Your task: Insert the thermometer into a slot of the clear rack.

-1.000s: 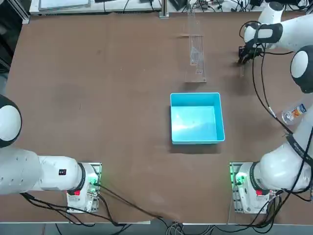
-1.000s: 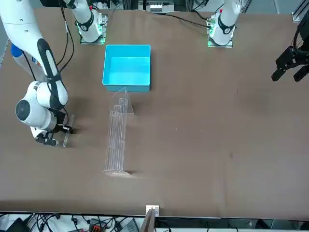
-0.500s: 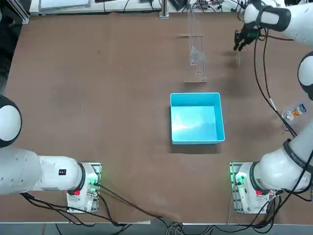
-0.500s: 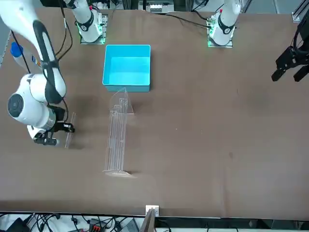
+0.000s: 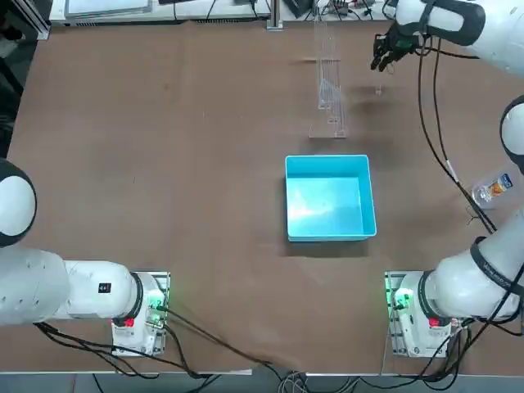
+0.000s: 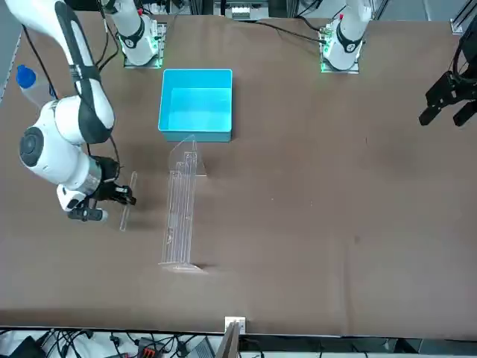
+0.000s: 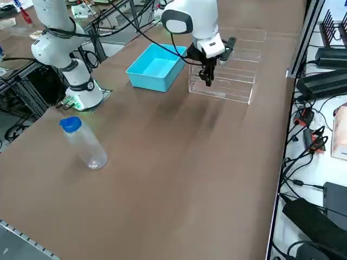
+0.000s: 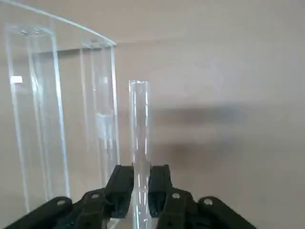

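The right gripper point(image 8: 141, 191) is hovering beside the clear rack point(image 6: 179, 216); its fingers are clamping the upright thermometer point(image 8: 140, 143).

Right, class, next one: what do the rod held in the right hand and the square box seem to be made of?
Rod, held between the fingertips of the right hand: clear and glossy, probably glass, though clear plastic is possible; bright streaks run along it and the background shows through.

Square box: likely smooth blue plastic, slightly shiny, going by its even colour and the pale glare on its floor.

White rounded arm, dark joint bands, black cables, black screw-dotted fingers point(image 8: 119, 191).
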Robot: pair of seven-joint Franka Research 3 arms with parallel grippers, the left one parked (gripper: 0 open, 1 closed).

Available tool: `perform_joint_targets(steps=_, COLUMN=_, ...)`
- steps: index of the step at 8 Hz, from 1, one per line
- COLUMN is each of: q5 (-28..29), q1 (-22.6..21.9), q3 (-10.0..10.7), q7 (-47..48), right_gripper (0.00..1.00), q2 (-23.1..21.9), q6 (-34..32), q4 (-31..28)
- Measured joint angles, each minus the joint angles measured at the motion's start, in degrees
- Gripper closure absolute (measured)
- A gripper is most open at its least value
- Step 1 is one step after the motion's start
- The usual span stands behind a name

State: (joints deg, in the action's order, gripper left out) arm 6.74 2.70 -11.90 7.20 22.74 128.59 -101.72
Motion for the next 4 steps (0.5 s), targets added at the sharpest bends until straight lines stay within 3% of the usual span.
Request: perform_joint_targets(steps=4, q5=0.78, q1=-6.32, q3=-0.31, q7=7.49, right_gripper=0.78, q2=1.97, q6=10.81, q4=0.00)
